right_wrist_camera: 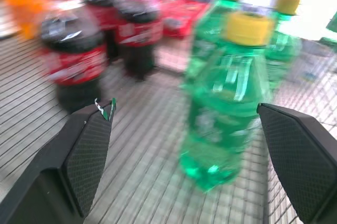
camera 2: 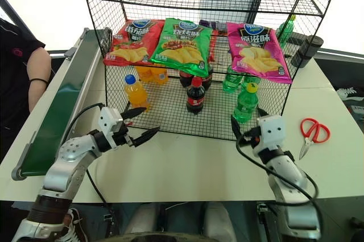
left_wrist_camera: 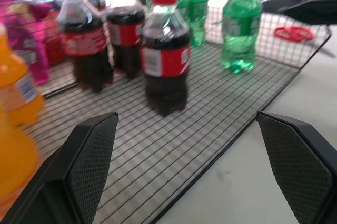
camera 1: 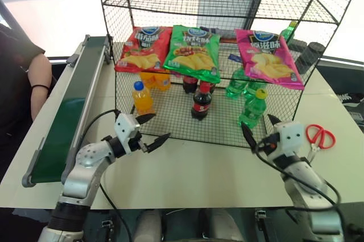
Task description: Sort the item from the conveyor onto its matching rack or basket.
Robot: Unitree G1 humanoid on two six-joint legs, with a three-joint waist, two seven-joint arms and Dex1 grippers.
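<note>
Far left: a person's arm [camera 1: 35,86] at the table edge, then the conveyor [camera 1: 68,111], belt bare, running from 7 to 1 o'clock along the left side of the table [camera 1: 193,168].

Left gripper [camera 1: 152,131]: fingers wide apart, holding nothing, hovering over the table just outside the basket front, pointing toward 2 o'clock. Orange bottle [camera 1: 141,98] sits just beyond it inside the basket [camera 1: 170,134], cola bottle [camera 1: 201,103] further right.

Centre: chip bags [camera 1: 196,53] on the shelf above, more bottles behind (not task items).

Green bottle [camera 1: 253,109]: upright on the basket floor near its front right corner, yellow cap up, long axis vertical, standing free with nothing touching it. More green bottles stand behind it.

Right gripper [camera 1: 260,131]: fingers spread wide, empty, just outside the basket front. Bottle lies at about 12 o'clock from the fingers, close, right of centre between them in the right wrist view [right_wrist_camera: 226,103]. The right arm is by far the nearer; the left is well apart from it, across the basket.

Read: bottle looks placed with its matching group, so sorting of this item seems done. Next call is clearing the right arm straight back toward 6 o'clock, so the fingers don't clip the bottle or the mesh.

Far right: red scissors [camera 1: 318,138] on the table, irrelevant.
</note>
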